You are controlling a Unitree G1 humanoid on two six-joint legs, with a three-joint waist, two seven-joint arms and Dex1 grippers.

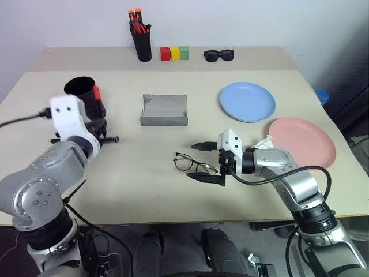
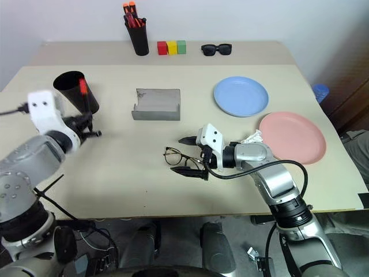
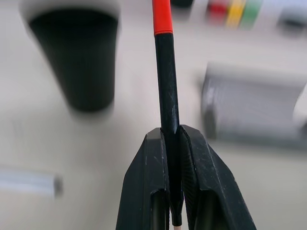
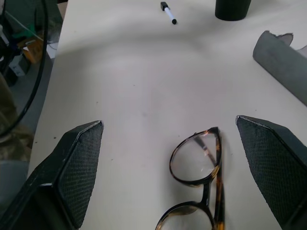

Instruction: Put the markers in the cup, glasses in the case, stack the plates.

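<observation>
Glasses (image 4: 201, 191) mid-table btwn wide right jaws.

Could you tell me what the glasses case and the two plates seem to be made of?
The case: grey and matte with a ragged, scuffed edge, so probably felt-covered or stiff fabric; hard to be sure. The light blue plate and pink plate: smooth, uniform colour with a faint sheen, likely plastic, possibly melamine.

Worktop (image 1: 138, 190) bare along its near edge; grey case (image 1: 164, 109) and cup (image 1: 81, 89) obstruct the middle and left.
</observation>
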